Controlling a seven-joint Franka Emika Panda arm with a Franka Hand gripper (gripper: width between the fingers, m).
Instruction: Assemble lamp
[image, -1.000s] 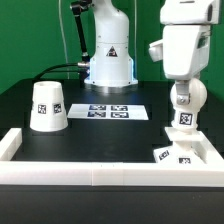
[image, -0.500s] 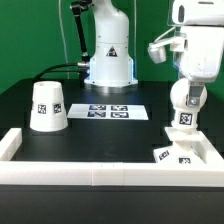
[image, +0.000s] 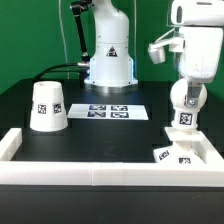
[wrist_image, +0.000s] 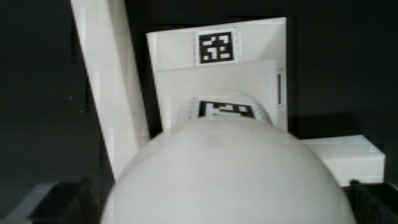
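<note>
Exterior view: the white tapered plastic shade (image: 46, 106) stands alone on the black surface (image: 110, 138), at nine o'clock from the marker board (image: 110, 112) and well apart from the other parts. At about four o'clock from that board, the low angular white base (image: 176, 155) sits in the corner of the raised white border (image: 90, 178). The small rounded white bulb (image: 184, 119) stands upright directly above the base, tag facing the camera. Whether it is fully seated cannot be told. The end effector (image: 186, 100) hangs at twelve o'clock over the bulb with its jaws spread wide, clamping nothing.

Wrist view: the bulb's dome (wrist_image: 222, 170) fills the foreground, the tagged base (wrist_image: 228, 65) lies beyond it, and the border wall (wrist_image: 107, 90) runs alongside.

By my judgement, the bulb-to-base step is under way or nearly finished. The shade has yet to be fetched and fitted over the bulb.
</note>
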